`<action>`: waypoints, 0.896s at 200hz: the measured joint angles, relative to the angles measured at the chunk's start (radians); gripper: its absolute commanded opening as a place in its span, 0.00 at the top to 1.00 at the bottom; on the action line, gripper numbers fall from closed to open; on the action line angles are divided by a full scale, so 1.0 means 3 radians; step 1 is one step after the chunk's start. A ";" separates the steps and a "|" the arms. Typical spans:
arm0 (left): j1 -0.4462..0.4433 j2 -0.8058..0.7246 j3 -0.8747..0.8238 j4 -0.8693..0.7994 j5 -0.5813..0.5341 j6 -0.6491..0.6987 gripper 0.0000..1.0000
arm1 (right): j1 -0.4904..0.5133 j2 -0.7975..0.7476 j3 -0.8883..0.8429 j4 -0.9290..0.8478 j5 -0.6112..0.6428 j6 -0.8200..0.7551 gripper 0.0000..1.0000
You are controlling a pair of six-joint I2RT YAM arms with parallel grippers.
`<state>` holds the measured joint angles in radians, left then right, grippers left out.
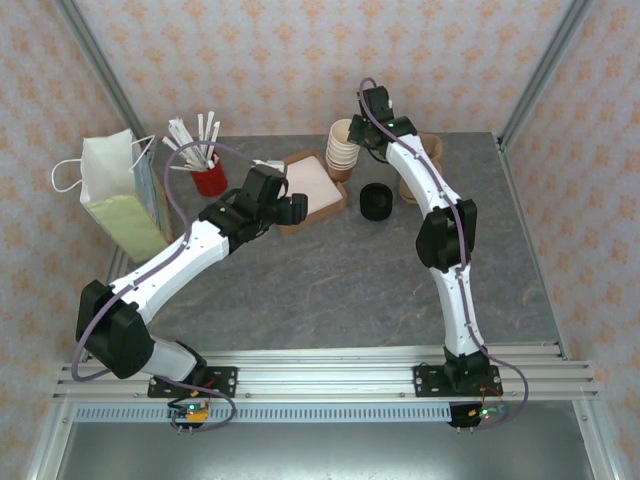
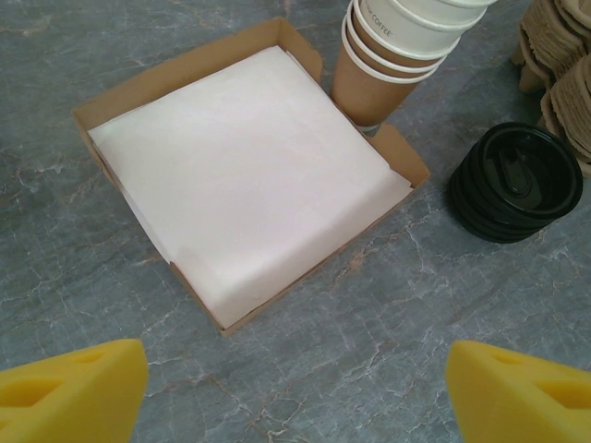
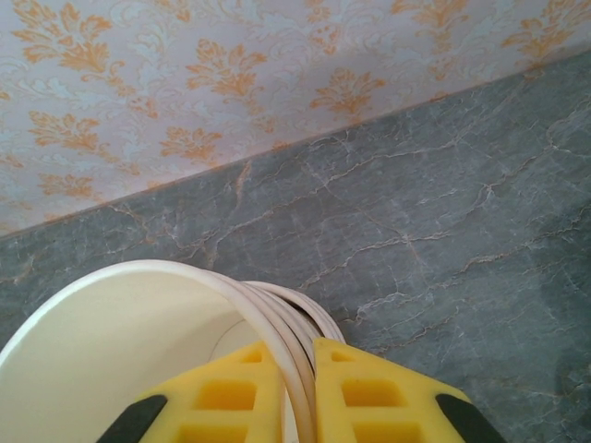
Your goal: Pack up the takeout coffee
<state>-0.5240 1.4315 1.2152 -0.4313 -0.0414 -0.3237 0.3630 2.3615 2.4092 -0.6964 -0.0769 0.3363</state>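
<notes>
The takeout coffee is out of view. A stack of lidless cream cups [image 1: 342, 148] stands at the back of the table, by the corner of a cardboard tray [image 2: 175, 74] lined with white paper. My right gripper [image 3: 300, 369] is slightly open around the rim of the top cup [image 3: 120, 341], one yellow finger [image 3: 226, 397] inside it and the other outside. A stack of loose black lids [image 2: 517, 180] sits right of the tray. My left gripper [image 2: 295, 388] hovers open over bare table in front of the tray, holding nothing.
A white paper bag [image 1: 115, 195] stands at the far left. A red holder of white sticks [image 1: 208, 178] is beside it. Brown pulp carriers [image 2: 563, 55] are piled at the back right. The patterned back wall [image 3: 231, 74] is close behind the cups.
</notes>
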 measured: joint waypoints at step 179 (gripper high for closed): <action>0.0000 0.0000 -0.0028 0.0001 0.0003 -0.0001 0.15 | -0.0022 0.0072 0.0217 -0.0163 -0.0005 -0.0090 0.79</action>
<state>-0.5240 1.4315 1.2068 -0.4309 -0.0406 -0.3241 0.3565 2.3833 2.4744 -0.7452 -0.0784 0.3092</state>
